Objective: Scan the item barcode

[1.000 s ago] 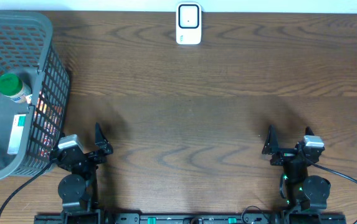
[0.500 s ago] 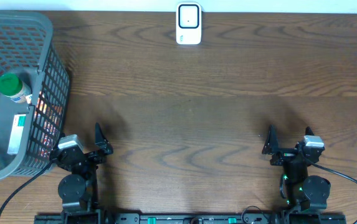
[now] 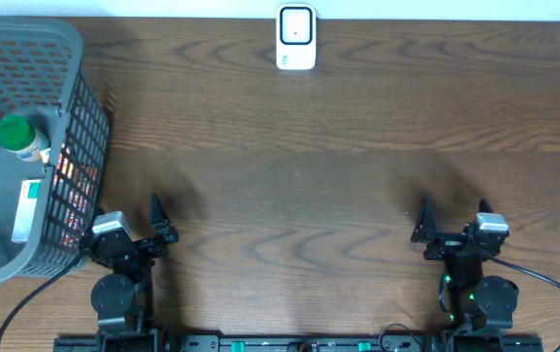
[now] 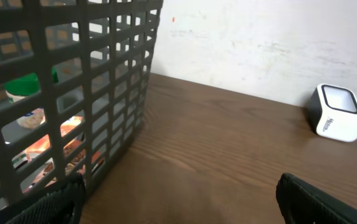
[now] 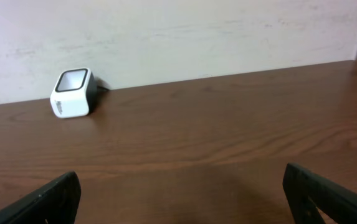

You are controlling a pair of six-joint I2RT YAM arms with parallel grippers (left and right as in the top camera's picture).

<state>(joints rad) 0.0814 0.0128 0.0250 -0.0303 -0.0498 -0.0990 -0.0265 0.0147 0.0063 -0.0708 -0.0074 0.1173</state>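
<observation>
Your left fingers (image 4: 309,199) and right fingers (image 5: 328,199) are spread wide, grasping nothing (green-capped bottle (image 3: 21,139) sits in the basket (image 3: 76,68), white scanner (image 3: 296,37) stands at the tabletop's (image 3: 309,166) far edge).

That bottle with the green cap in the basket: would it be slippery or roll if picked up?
The green-capped bottle looks round, so it would probably roll if laid on the table. It seems smooth plastic: likely light, perhaps slippery, not fragile. The walls of the grey basket may hinder lifting it out.

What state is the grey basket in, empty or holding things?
Not empty: a green-capped bottle and a white box sit inside the basket.
</observation>
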